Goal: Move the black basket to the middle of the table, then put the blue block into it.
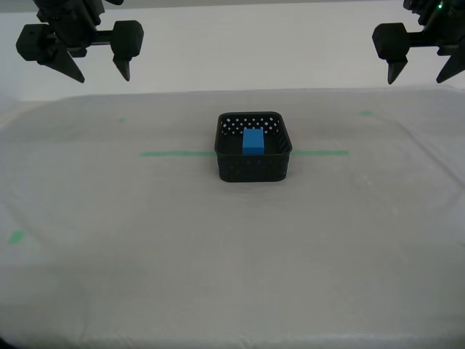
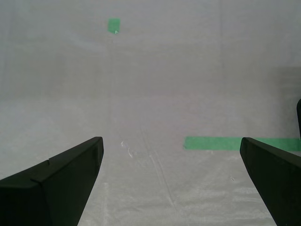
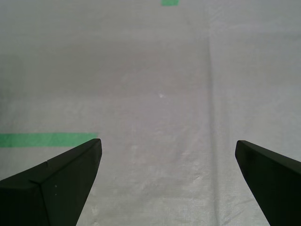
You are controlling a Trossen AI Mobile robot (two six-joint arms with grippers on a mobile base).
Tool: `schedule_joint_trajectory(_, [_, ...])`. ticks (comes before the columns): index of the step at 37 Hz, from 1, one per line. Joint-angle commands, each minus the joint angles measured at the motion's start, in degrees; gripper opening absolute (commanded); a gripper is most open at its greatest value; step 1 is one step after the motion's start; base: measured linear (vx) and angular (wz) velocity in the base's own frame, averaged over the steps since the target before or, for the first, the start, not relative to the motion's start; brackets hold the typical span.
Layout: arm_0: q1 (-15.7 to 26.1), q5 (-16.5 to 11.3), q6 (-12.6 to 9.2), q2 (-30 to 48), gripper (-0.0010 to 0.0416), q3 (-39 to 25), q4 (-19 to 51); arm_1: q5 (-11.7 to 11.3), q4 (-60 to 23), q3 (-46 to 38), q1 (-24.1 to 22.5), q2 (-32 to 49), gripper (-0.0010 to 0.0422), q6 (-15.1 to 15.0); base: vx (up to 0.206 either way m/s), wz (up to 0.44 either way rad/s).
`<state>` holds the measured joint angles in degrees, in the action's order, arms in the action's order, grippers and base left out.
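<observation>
The black basket (image 1: 253,169) stands at the middle of the table (image 1: 232,276), across the green tape line (image 1: 174,153). The blue block (image 1: 253,141) lies inside it, near its middle. My second gripper (image 1: 100,76) hangs open high at the exterior view's top left, well away from the basket. My first gripper (image 1: 417,80) hangs open at the exterior view's top right. The second wrist view shows the open second gripper (image 2: 170,139) over bare sheeting with one end of the tape line (image 2: 235,143). The first gripper (image 3: 168,141) is likewise empty above the line's other end (image 3: 47,139).
Small green tape marks lie on the sheeting (image 1: 121,120), (image 1: 365,113), (image 1: 16,236). One mark (image 2: 114,24) shows in the second wrist view and another mark (image 3: 169,2) in the first wrist view. The table's front edge runs along the exterior view's bottom.
</observation>
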<state>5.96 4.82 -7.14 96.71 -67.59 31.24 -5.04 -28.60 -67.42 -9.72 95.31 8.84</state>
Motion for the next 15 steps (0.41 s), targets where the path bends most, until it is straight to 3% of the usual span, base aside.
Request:
schedule_joint_trajectory(1, [0.02, 0.15, 0.07, -0.02, 0.0399, -0.02, 0.0, 0.11, 0.02, -0.07, 0.0, 0.02, 0.04, -0.2, 0.0, 0.0])
schedule_joint_trajectory(15, [0.02, 0.15, 0.07, -0.02, 0.0398, -0.02, 0.0, 0.11, 0.02, -0.07, 0.0, 0.02, 0.04, -0.2, 0.0, 0.0])
